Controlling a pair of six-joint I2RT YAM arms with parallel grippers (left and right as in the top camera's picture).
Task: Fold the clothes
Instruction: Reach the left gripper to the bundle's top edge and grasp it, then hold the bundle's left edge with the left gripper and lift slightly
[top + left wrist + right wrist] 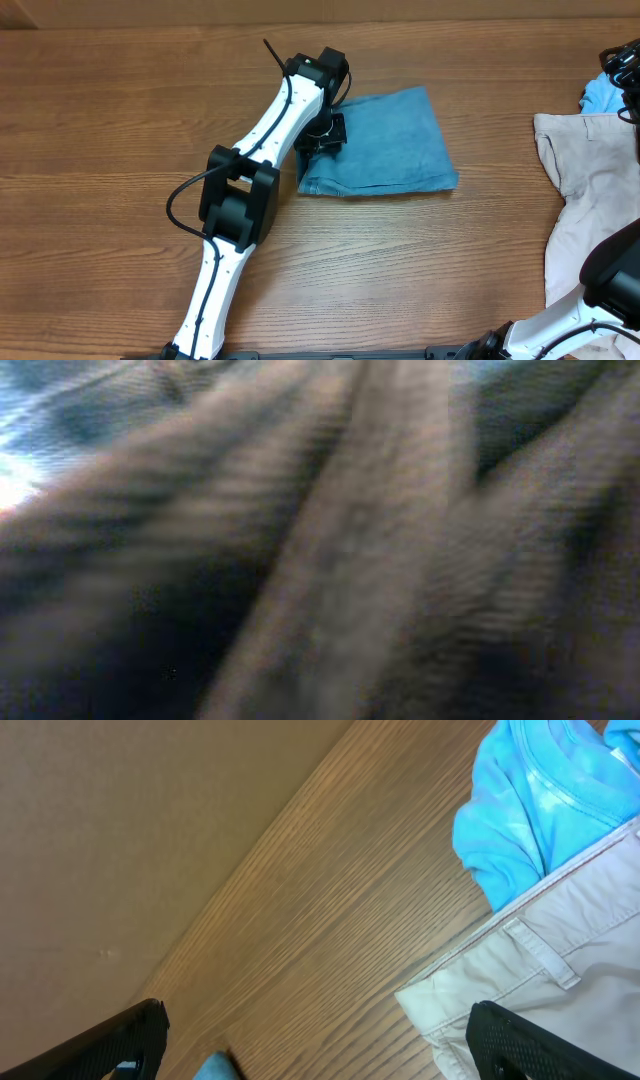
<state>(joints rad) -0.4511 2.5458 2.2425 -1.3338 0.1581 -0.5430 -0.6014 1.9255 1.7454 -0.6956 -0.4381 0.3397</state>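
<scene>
Beneath the left gripper lies the left edge of the folded jeans; denim fills its blurred wrist view, and whether its jaws pinch cloth cannot be told. The right gripper is spread wide and empty, with cream trousers and a blue shirt just ahead of it.

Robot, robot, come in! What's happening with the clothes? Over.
Left gripper at folded jeans, grip unclear. Right gripper open, empty. Cream trousers unfolded, blue shirt touching them. Nothing blocking.

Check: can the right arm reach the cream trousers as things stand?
Probably yes. The right tool is open and hovers close by the cream trousers, with bare table between and nothing in the way. A blue shirt lies against the waistband and might get pinched along.
</scene>
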